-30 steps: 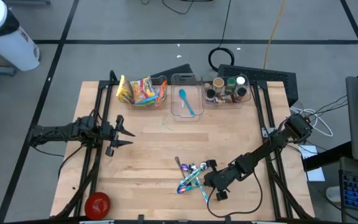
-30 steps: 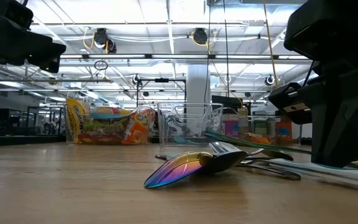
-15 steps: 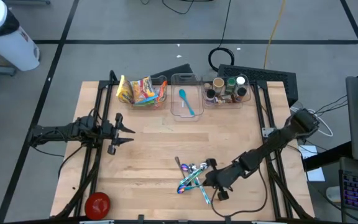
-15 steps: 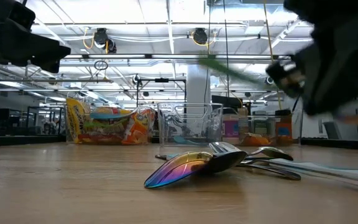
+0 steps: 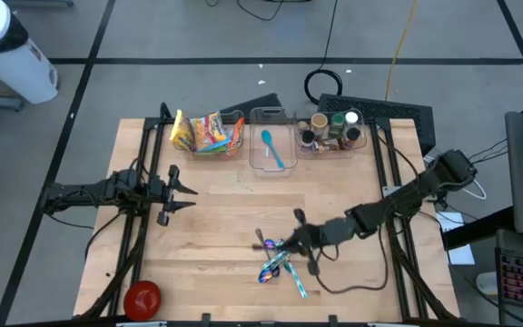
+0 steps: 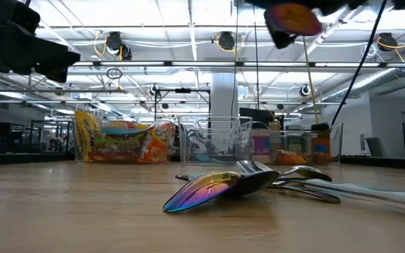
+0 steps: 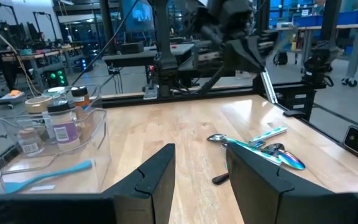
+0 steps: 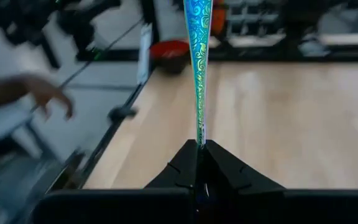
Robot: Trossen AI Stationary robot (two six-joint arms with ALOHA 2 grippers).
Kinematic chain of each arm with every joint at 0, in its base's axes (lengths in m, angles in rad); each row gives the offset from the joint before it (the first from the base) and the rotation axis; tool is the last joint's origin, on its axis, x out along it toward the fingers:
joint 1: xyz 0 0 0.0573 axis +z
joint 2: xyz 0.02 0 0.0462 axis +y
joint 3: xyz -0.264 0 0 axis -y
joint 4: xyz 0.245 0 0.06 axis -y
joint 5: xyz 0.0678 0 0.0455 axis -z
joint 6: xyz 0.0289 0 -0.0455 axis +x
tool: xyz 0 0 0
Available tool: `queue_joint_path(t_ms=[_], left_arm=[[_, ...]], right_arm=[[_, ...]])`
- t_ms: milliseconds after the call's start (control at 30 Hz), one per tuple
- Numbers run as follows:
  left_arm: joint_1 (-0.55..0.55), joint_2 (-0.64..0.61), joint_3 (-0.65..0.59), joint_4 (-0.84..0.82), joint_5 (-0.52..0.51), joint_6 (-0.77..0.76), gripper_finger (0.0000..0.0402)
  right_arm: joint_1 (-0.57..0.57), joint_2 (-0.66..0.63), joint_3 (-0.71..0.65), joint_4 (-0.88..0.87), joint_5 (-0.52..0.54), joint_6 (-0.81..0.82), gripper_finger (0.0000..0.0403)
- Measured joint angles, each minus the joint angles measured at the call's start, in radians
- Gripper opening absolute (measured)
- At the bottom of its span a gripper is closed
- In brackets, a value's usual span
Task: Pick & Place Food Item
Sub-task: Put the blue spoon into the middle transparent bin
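Note:
My right gripper (image 5: 294, 242) hangs above a pile of iridescent cutlery (image 5: 275, 263) at the table's near middle. It is shut on a teal iridescent utensil handle (image 8: 198, 74). In the low view the gripper (image 6: 290, 17) is high above the pile (image 6: 216, 188). Snack bags (image 5: 209, 133) lie in a clear bin at the far edge. My left gripper (image 5: 189, 193) is open and empty over the table's left side, its fingers level. My right gripper pinches one end of the utensil's handle (image 8: 199, 138) between its two fingertips. The utensil runs on straight past the fingers, along them. In the left wrist view it (image 7: 265, 78) slants down below the gripper, clear of the table and the pile.
A clear bin with a blue spoon (image 5: 272, 150) and a bin of jars (image 5: 330, 132) stand at the far edge. A red bowl (image 5: 142, 297) sits at the near left corner. A person's hand (image 8: 42, 93) shows beyond the table. Bare wood lies between the arms.
My right gripper has risen from table height beside the pile and gone a little toward the far and left edges. It has taken the utensil up with it, clear of the pile. The rest of the cutlery has stayed in place.

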Motion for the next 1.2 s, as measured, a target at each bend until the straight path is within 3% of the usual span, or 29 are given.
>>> queue_joint_path(t_ms=[400,600,733,1000,1200], left_arm=[[0.000,0.000,0.000,0.000,0.000,-0.001,0.0152],[0.000,0.000,0.000,0.000,0.000,-0.001,0.0152],[0.000,0.000,0.000,0.000,0.000,0.000,0.0152],[0.000,0.000,0.000,0.000,0.000,-0.001,0.0152],[0.000,0.000,0.000,0.000,-0.001,-0.001,0.0152]], right_arm=[[-0.241,0.008,0.000,0.124,0.002,-0.026,0.0007],[-0.381,0.008,0.000,0.180,0.100,-0.028,0.0008],[-0.495,0.008,0.000,0.206,0.101,-0.018,0.0006],[-0.729,0.008,0.012,0.123,0.104,0.113,0.0005],[-0.797,0.078,0.050,0.077,0.101,0.137,0.0005]])
